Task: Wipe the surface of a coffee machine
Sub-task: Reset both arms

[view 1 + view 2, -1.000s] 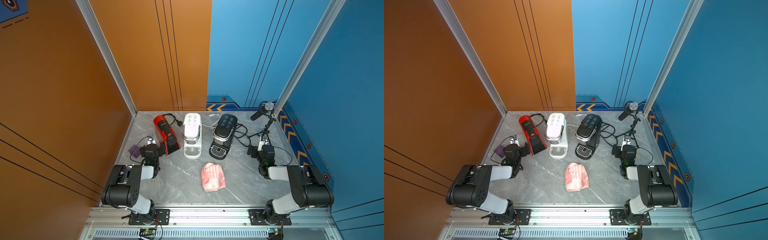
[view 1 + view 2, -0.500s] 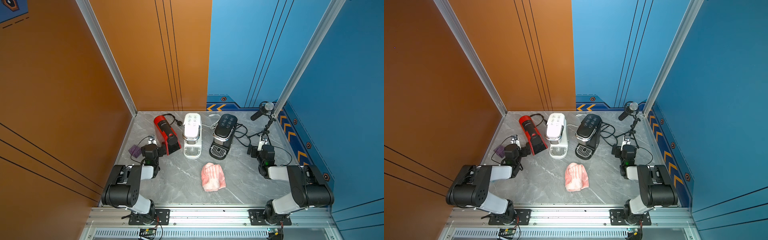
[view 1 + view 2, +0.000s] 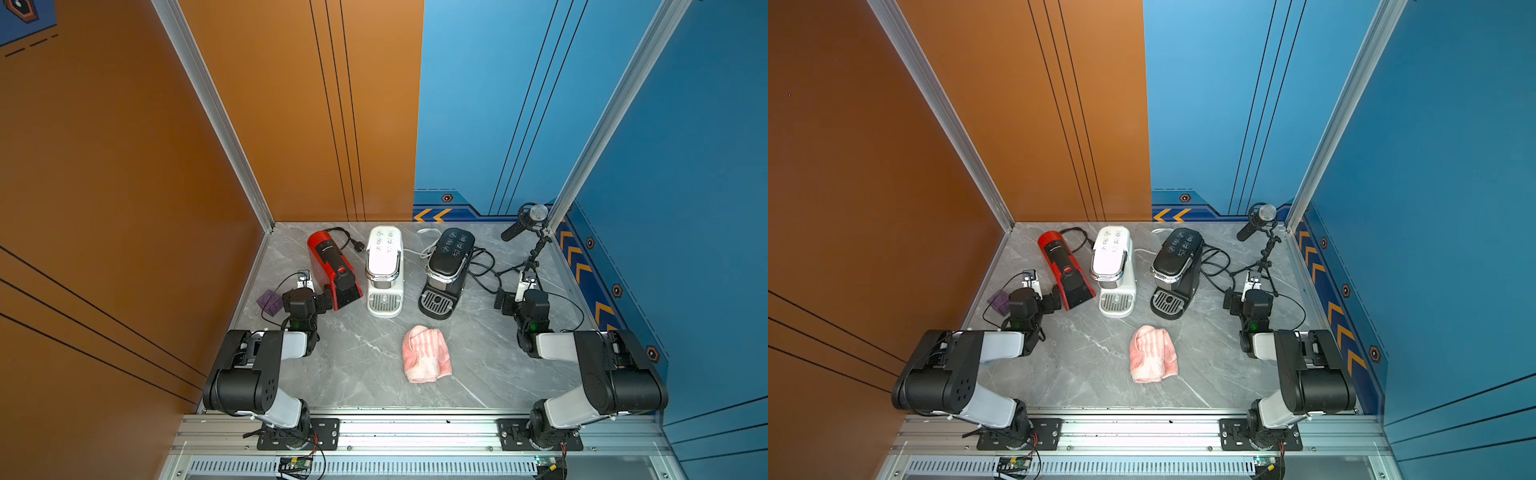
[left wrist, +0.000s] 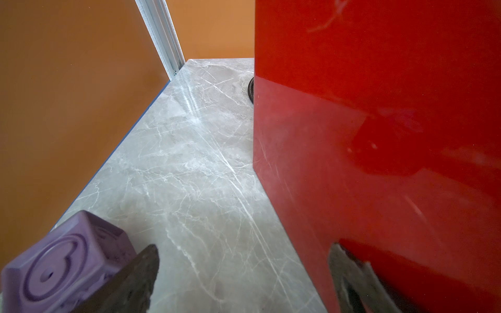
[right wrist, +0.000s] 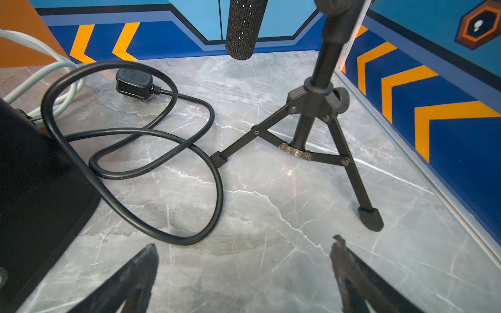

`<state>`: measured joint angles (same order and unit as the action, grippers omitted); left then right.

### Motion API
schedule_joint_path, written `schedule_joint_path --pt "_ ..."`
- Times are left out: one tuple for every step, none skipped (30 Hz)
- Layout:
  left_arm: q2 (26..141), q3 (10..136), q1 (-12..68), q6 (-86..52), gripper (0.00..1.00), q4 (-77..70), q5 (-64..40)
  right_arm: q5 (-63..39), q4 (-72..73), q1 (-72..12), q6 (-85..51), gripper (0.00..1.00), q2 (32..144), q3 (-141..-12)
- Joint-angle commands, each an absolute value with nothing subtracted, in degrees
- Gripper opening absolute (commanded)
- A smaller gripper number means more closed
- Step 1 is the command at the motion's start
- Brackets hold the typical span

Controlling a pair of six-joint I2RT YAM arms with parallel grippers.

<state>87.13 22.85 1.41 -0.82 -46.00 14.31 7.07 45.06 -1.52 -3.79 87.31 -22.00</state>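
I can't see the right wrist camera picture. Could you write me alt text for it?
The right gripper hangs open and empty over a grey marble table, facing a small black microphone tripod. A looped black power cord lies beside a black coffee machine.

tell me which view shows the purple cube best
Left wrist: the cube is close, with its embossed rings clear, though the frame crops it. Both top views show it tiny, beside the red machine, with no surface detail. The right wrist view misses it.
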Motion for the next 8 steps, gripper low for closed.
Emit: schedule_joint_path --pt "88.2 23.2 1.5 0.0 0.98 -47.1 8.1 7.4 46.0 -1.8 -2.9 1.0 87.0 -22.9" --pt "88.1 23.3 1.4 0.0 0.98 -47.2 7.7 7.3 46.0 -1.8 -2.9 1.0 87.0 -22.9" --pt "88.2 23.3 1.4 0.0 0.98 -47.1 8.0 7.4 46.0 -1.9 -2.9 1.0 87.0 -22.9" --pt "88.2 23.2 1.4 0.0 0.98 -47.1 8.0 7.4 46.0 -1.9 -2.9 1.0 87.0 -22.9" --pt "88.2 23.2 1.5 0.0 0.98 -47.1 8.0 7.3 46.0 -1.8 -2.9 1.0 87.0 -23.0" --pt "88.1 23.3 1.5 0.0 0.98 -47.1 8.0 7.4 46.0 -1.8 -2.9 1.0 87.0 -22.9" --pt "88.0 23.1 1.5 0.1 0.98 -47.2 8.0 7.3 46.0 -1.8 -2.9 1.0 87.0 -23.0" --pt "87.9 23.0 1.6 0.2 0.98 -47.2 8.1 7.4 46.0 -1.9 -2.9 1.0 87.0 -22.9"
